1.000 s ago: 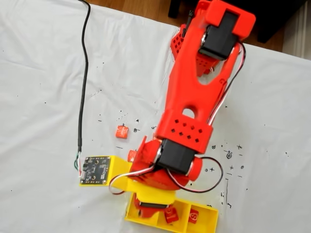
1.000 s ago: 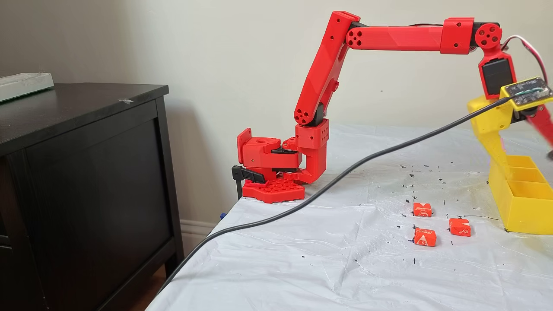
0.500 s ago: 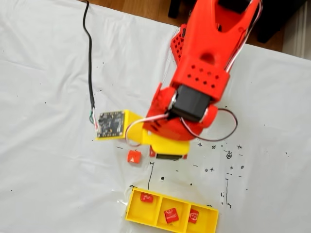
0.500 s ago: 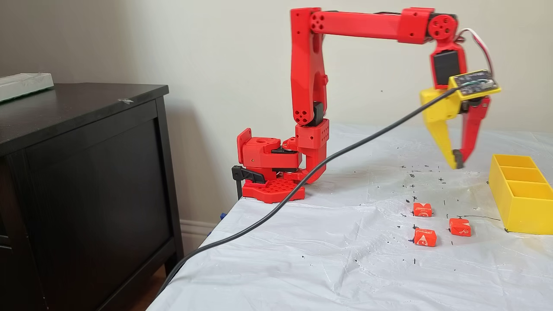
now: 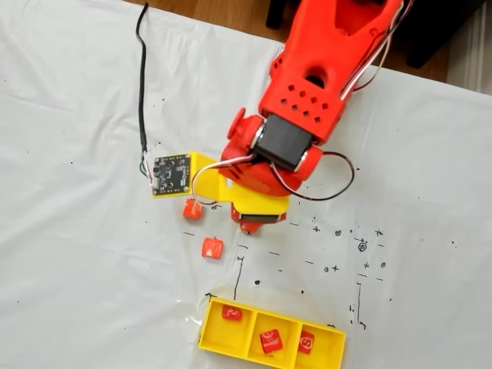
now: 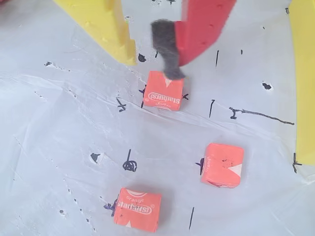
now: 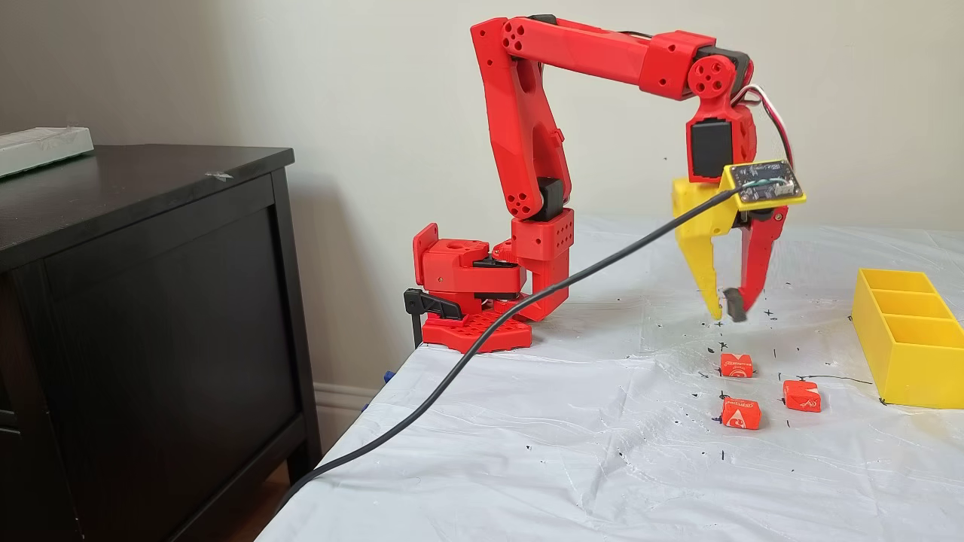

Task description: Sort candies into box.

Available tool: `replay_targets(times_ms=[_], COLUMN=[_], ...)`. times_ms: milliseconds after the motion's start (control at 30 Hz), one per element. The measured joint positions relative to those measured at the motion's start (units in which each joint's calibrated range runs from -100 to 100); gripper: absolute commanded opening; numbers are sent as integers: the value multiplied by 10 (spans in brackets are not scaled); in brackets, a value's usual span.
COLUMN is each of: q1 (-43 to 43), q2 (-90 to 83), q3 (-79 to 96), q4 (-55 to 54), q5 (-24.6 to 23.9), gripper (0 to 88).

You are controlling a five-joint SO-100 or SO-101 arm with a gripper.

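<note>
Wrist view: claw (image 6: 150, 51) poised above a wrapped orange candy (image 6: 164, 91), yellow finger and grey-padded red finger parted slightly, gripping nothing. Two more candies lower in frame, one face-up with its printed label (image 6: 138, 209), one tipped at an angle (image 6: 222, 164), all three well apart on the crinkled white sheet over the tabletop (image 6: 54, 157).

Seen from above in a fixed view: yellow box (image 5: 270, 356) at the bottom edge, one candy in each of three compartments (image 5: 231, 313), (image 5: 270, 340), (image 5: 306, 342). Loose candies near the claw (image 5: 192, 208), (image 5: 212, 247); third loose one hidden under the arm there.

From the side, in a fixed view: claw (image 7: 721, 309) clear of the sheet, above and beyond the nearest candy (image 7: 736, 365); box (image 7: 911, 361) well apart to the right.

Likely handling: very light, small, a soft chewy block in slick waxed paper, forgiving under squeeze but prone to skidding on the loose plastic sheet. Best taken across two opposite flat sides, at mid-height, fingers square to the faces rather than on the folded wrapper ends. Gap probably needs widening before descent.
</note>
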Motion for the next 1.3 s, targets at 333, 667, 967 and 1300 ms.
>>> replay_targets(times_ms=[333, 667, 967, 1300], q1=[-4, -4, -7, -11], q2=[23, 88, 101, 138], q3=[11, 11, 21, 21], q4=[-16, -35, -48, -52], q5=[5, 15, 18, 17], gripper=[294, 292, 297, 298])
